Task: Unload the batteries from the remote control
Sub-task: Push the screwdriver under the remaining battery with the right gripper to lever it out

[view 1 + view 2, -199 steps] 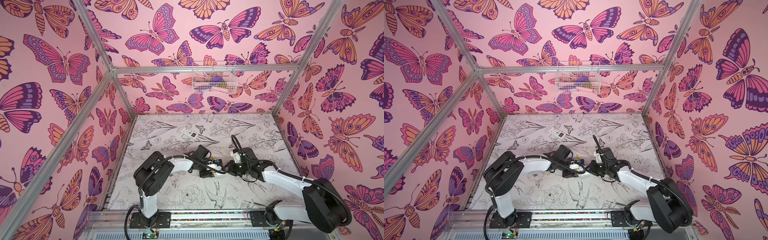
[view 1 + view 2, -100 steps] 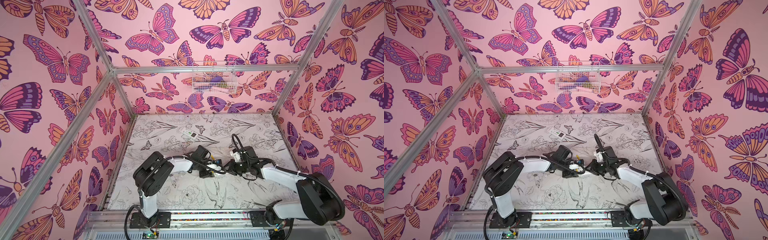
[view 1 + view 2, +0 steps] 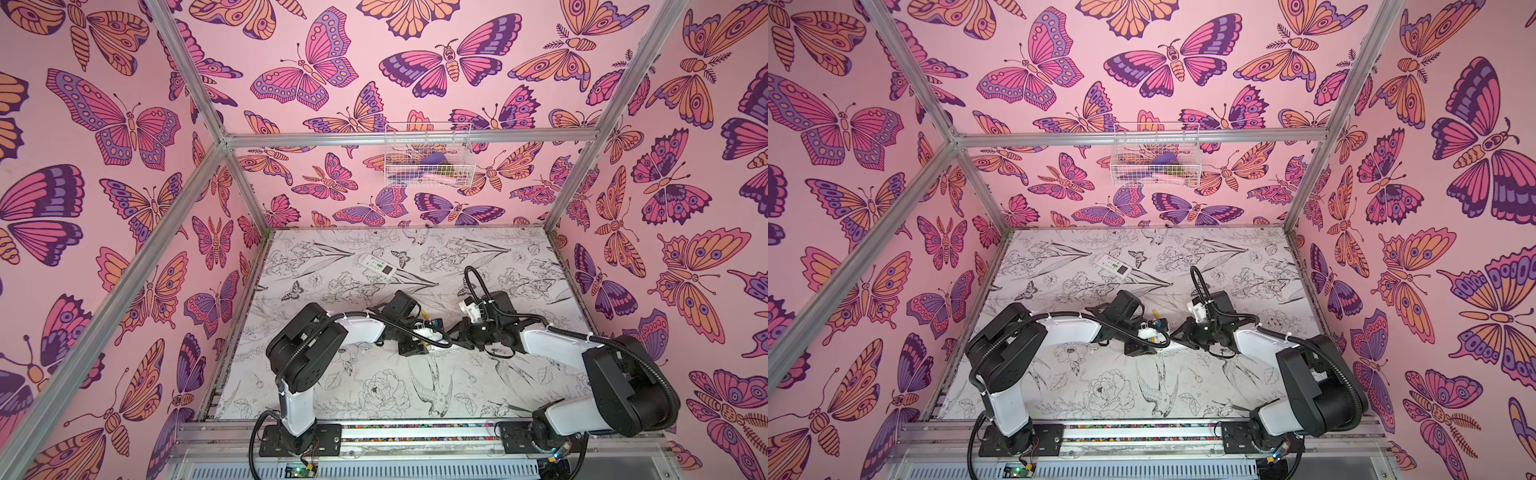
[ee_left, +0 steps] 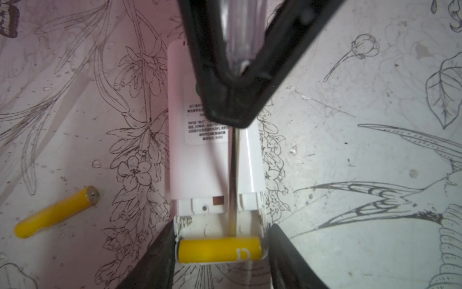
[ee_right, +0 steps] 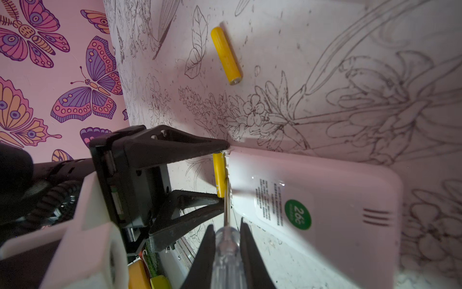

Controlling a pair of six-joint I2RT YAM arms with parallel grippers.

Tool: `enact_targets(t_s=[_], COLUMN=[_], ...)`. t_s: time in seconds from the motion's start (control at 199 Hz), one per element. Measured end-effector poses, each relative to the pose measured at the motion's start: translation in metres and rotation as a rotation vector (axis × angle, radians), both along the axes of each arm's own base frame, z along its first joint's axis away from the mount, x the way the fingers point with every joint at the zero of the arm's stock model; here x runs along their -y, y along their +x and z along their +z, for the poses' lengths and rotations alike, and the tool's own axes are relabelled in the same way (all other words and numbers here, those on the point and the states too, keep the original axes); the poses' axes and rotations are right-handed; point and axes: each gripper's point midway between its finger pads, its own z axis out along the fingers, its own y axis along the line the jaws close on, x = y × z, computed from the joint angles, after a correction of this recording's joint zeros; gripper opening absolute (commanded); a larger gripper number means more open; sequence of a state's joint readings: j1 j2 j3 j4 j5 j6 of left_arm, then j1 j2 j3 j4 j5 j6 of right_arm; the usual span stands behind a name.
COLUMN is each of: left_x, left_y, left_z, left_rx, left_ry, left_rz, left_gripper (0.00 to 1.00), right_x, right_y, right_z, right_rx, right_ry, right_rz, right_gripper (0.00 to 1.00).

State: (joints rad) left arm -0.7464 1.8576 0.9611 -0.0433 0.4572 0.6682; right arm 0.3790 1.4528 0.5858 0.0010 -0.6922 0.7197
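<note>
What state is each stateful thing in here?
remote control: face down, battery bay open.
seated battery: in the bay.
loose battery: out, lying beside the remote control.
screwdriver: held, tip at the seated battery.
left gripper: clamped on the remote control.
right gripper: shut on the screwdriver.
far remote: face up, apart.

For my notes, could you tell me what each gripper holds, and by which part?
Right gripper: screwdriver, by its clear handle. Left gripper: remote control, across its open battery end.

soft pinkish light, close wrist-view foregrounds blurred.
</note>
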Motion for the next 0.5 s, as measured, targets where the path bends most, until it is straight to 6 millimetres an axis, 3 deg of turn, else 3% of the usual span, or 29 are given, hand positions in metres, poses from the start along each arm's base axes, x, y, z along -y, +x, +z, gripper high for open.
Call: enact_targets(t_s=[0.503], left_x=[-0.001], left_y=[0.0], left_z=[0.0], left_rx=[0.0], left_ry=[-0.015], left_rz=[-0.001], left_gripper=[0.38], right_x=[-0.011], right_y=[0.014], right_z=[-0.002], right_rx=[0.012], right_ry=[-0.017], right_rz=[0.186], right_gripper=[0.0])
